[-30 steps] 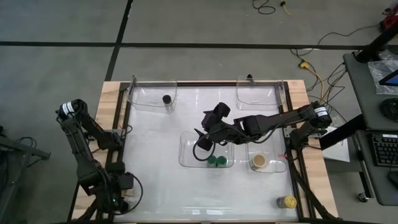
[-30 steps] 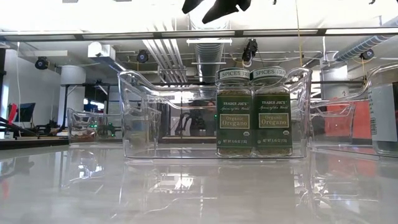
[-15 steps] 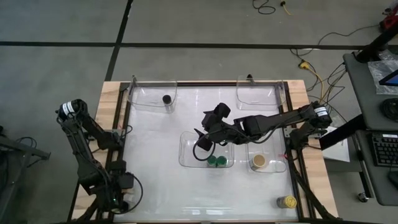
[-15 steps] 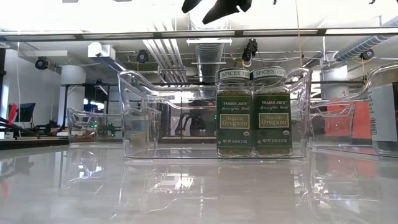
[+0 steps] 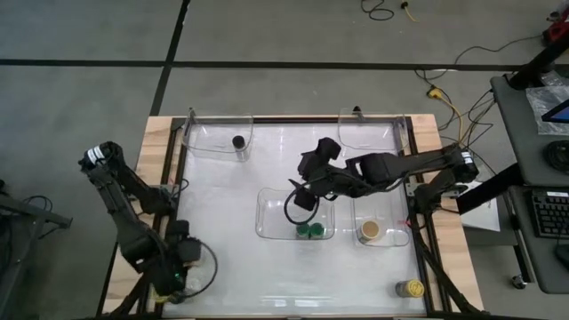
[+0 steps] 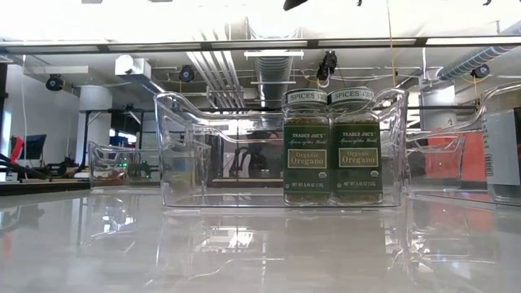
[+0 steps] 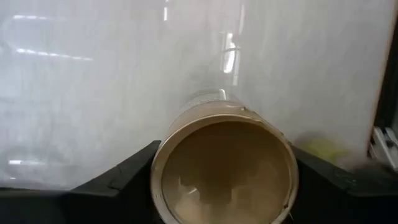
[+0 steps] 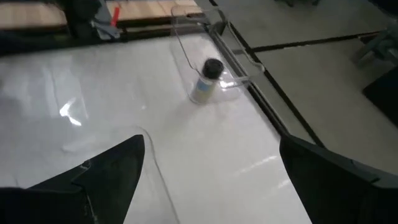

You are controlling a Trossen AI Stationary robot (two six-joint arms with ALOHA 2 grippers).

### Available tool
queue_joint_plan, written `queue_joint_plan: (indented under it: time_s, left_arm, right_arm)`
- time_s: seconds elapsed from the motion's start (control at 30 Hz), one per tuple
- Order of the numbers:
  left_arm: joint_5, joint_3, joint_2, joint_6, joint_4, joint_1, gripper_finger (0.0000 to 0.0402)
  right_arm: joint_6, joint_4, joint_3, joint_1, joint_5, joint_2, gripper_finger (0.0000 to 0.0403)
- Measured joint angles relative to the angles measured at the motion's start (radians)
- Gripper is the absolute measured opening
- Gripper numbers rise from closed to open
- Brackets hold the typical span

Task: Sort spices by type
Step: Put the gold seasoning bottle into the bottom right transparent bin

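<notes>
- A clear plastic tray [image 6: 195, 155] stood on the glossy white table [image 6: 244, 252]; taken as landmark.
- Two green-lidded oregano jars [image 6: 332, 146] stood upright inside the tray, at its right end, side by side and touching, labels facing the camera.
- A second clear tray [image 6: 444, 163] sat just right of the landmark, farther back.
- A pale jar [image 6: 505, 155] was cut off by the frame edge, well right of the landmark; lid not visible.
- A small clear tray [image 6: 110, 163] sat left of the landmark, far back.
- A dark piece of an arm [image 6: 295, 4] showed high above the landmark, at the frame's top edge.
</notes>
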Motion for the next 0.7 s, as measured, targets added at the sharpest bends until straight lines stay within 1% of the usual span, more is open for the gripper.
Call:
queue_joint_plan:
  time_s: [0.1, 0.2, 0.3, 0.4, 0.47, 0.57, 0.7]
  left_arm:
    - [0.0, 0.024, 0.005, 0.046, 0.014, 0.09, 0.0256]
    - [0.0, 0.072, 0.04, 0.124, 0.01, 0.213, 0.0256]
    - [-0.002, 0.154, 0.11, 0.221, 0.032, 0.339, 0.0256]
    - [-0.007, 0.26, 0.218, 0.322, 0.052, 0.427, 0.0256]
    - [-0.005, 0.337, 0.305, 0.366, 0.053, 0.456, 0.0256]
    - [0.031, 0.448, 0.422, 0.387, 0.048, 0.472, 0.0256]
    - [0.061, 0.57, 0.506, 0.361, 0.038, 0.49, 0.0256]
  right_arm:
    - [-0.047, -0.132, 0.048, 0.008, -0.006, -0.001, 0.0364]
    - [-0.058, -0.318, 0.094, 0.018, -0.027, -0.001, 0.0363]
    - [-0.057, -0.486, 0.134, 0.023, -0.078, -0.008, 0.0363]
    - [-0.064, -0.593, 0.141, 0.035, -0.133, -0.032, 0.0363]
    - [-0.069, -0.638, 0.134, 0.048, -0.164, -0.057, 0.0363]
    - [-0.075, -0.685, 0.11, 0.07, -0.169, -0.112, 0.0363]
    - [-0.085, -0.672, 0.054, 0.099, -0.167, -0.216, 0.0363]
